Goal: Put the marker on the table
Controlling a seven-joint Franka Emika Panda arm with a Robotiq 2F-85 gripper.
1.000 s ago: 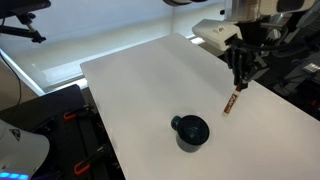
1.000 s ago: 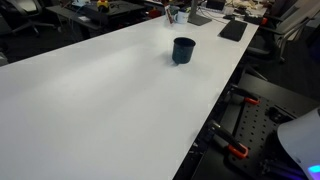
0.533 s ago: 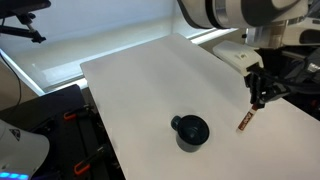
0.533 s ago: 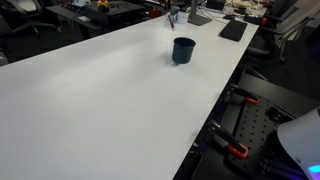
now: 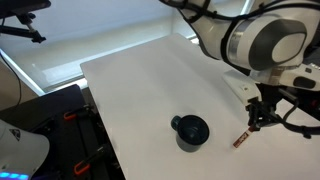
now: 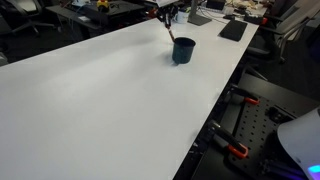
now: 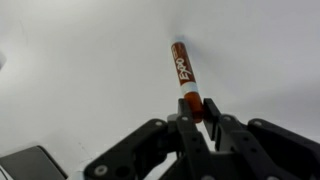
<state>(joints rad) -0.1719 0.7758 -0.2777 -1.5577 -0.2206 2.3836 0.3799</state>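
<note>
In an exterior view, a thin red-orange marker with dark ends is seen at lower right, slanting down-left from the end effector over the white desk. In an exterior view, the marker is only a sliver at top centre. In the wrist view, white lettering is shown and its near end is clamped by the end effector; desk contact cannot be told.

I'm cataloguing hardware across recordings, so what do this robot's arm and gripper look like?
The arm is glossy white, built of fat rounded segments, with a grey circular cap on one joint. The gripper is matte black, and its angular fingers sit on hinged linkages. No markings are legible.
</note>
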